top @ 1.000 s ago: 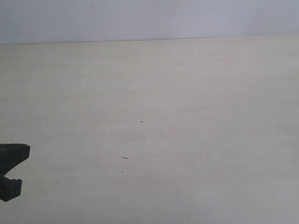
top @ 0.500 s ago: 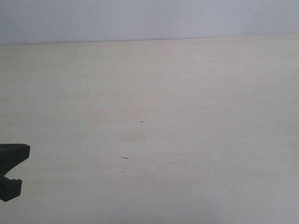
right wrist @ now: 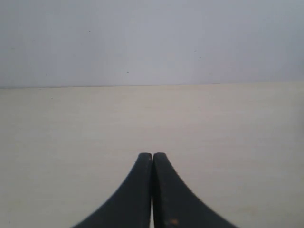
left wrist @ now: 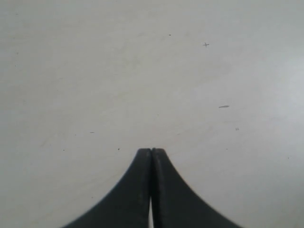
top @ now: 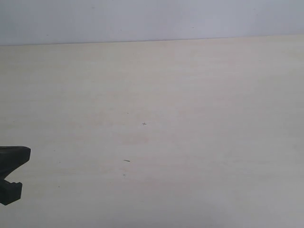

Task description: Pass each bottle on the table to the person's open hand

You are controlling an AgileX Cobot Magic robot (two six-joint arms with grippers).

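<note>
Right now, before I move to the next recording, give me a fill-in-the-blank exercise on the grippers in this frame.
1. In the left wrist view, the left gripper has its jaws ____.
2. In the right wrist view, the right gripper is shut and holds ____.
3. In the exterior view only one gripper shows, at the ____ edge of the picture, over the table.

Missing words: shut; nothing; left.

Only a black stub of the left tool [top: 13,161] shows, cut by the exterior view's left edge. The right tool [right wrist: 152,156] runs off its wrist picture's edge. On the bench [top: 199,142], dark specks [top: 144,124] are too small to identify.
</note>
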